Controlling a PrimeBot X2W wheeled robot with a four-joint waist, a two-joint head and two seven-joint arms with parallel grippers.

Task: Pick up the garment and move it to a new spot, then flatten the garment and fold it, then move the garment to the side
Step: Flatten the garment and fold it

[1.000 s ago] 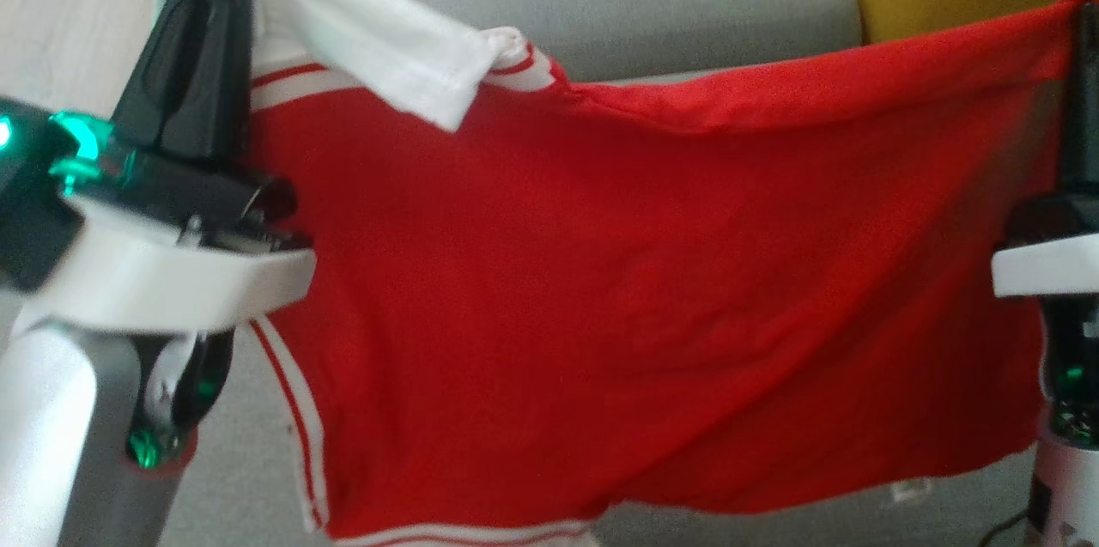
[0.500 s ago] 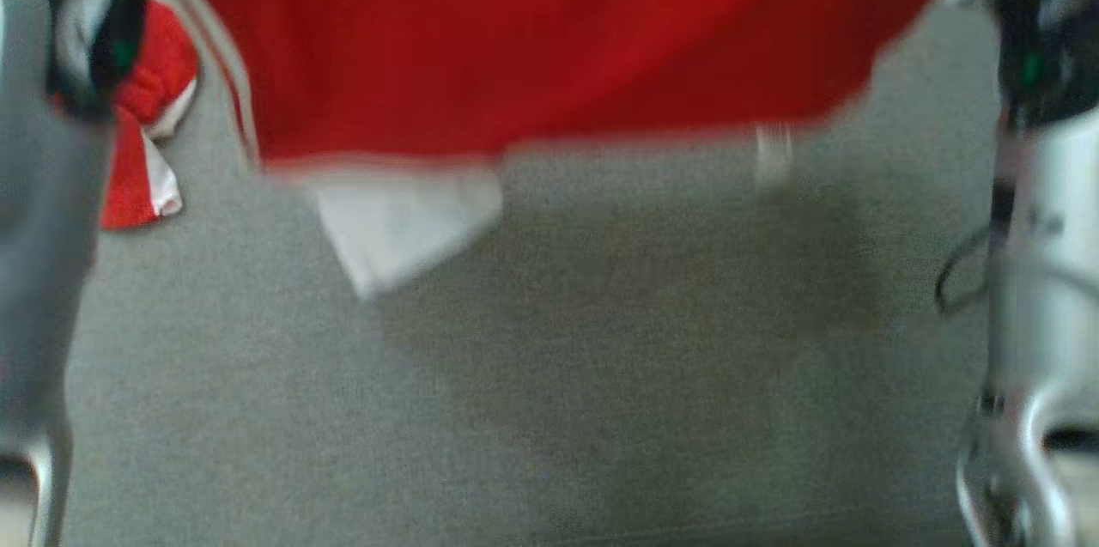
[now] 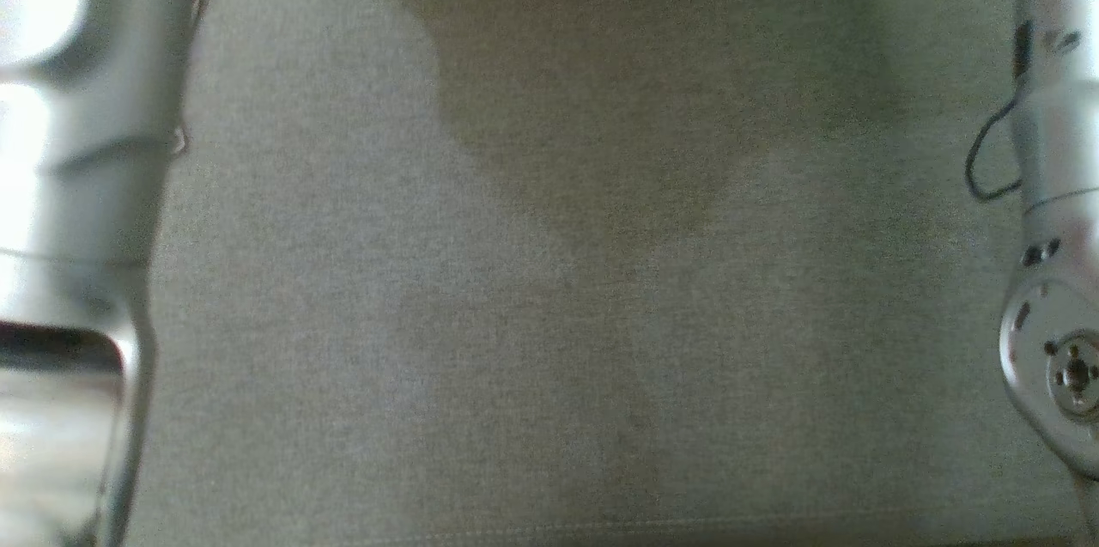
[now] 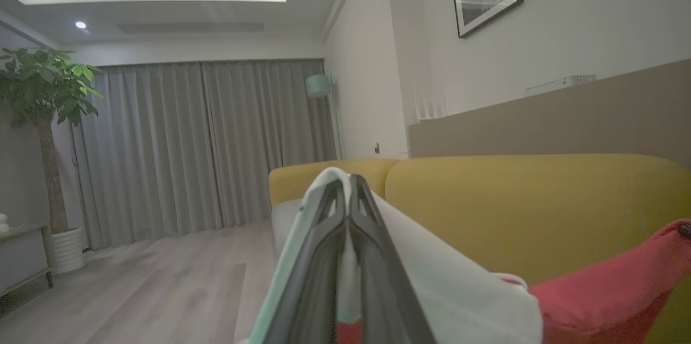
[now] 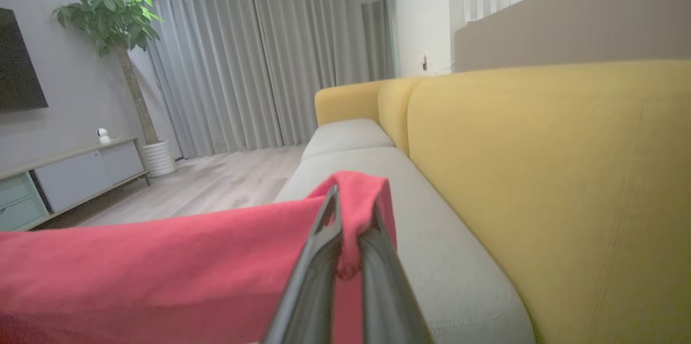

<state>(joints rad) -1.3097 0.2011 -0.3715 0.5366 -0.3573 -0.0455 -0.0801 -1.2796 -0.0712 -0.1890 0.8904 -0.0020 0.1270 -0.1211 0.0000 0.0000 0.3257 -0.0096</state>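
Observation:
The garment is a red shirt with white sleeves. In the left wrist view my left gripper (image 4: 348,184) is shut on a white sleeve (image 4: 432,284), and red cloth (image 4: 610,290) stretches off to the right. In the right wrist view my right gripper (image 5: 345,198) is shut on a fold of the red garment (image 5: 162,274), which spreads away to the left above the grey sofa seat (image 5: 432,236). In the head view my two pale forearms (image 3: 77,186) (image 3: 1056,186) stand at the left and right edges over the grey seat (image 3: 558,315), with a shadow on it.
The yellow sofa back (image 5: 540,171) rises to the right of both grippers. Beyond the sofa lie a wooden floor (image 5: 216,182), grey curtains (image 5: 270,63), a potted plant (image 5: 119,20) and a low cabinet (image 5: 65,176).
The head camera has tilted down, so the shirt and both grippers have slid out of the top of the head view; grey seat and forearms are left there.

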